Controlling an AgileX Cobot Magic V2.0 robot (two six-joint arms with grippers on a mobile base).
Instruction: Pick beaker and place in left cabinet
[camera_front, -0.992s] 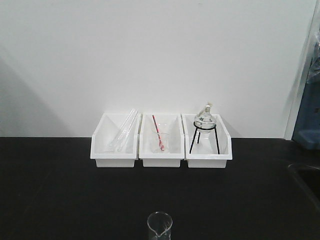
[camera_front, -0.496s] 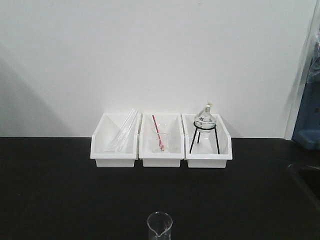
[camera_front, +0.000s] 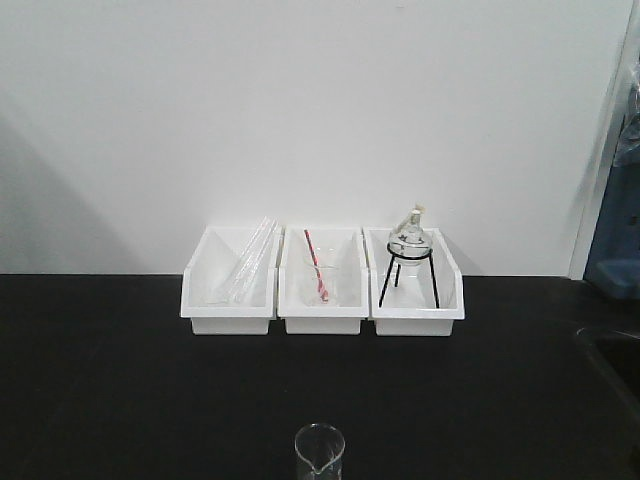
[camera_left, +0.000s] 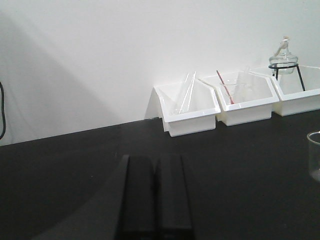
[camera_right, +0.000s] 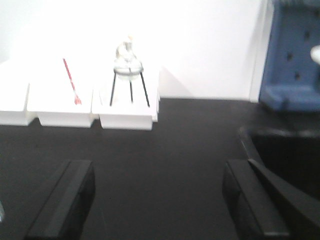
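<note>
black benchtop (camera_front: 120, 380) under white wall (camera_front: 300, 100), beaker (camera_front: 319, 448) at near edge

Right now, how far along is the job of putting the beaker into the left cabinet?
Nothing is done yet. The beaker stands free on the black counter. The left gripper is shut and empty, the right gripper open. Grasping, carrying and placing remain; no cabinet is in view.

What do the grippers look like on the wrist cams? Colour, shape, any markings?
Left gripper: two flat, matte black, rectangular fingers with squared tips. Right gripper: the same matte black, blocky fingers with rounded corners, somewhat blurred. No markings or cables show on either. The arms themselves are out of view.
</note>
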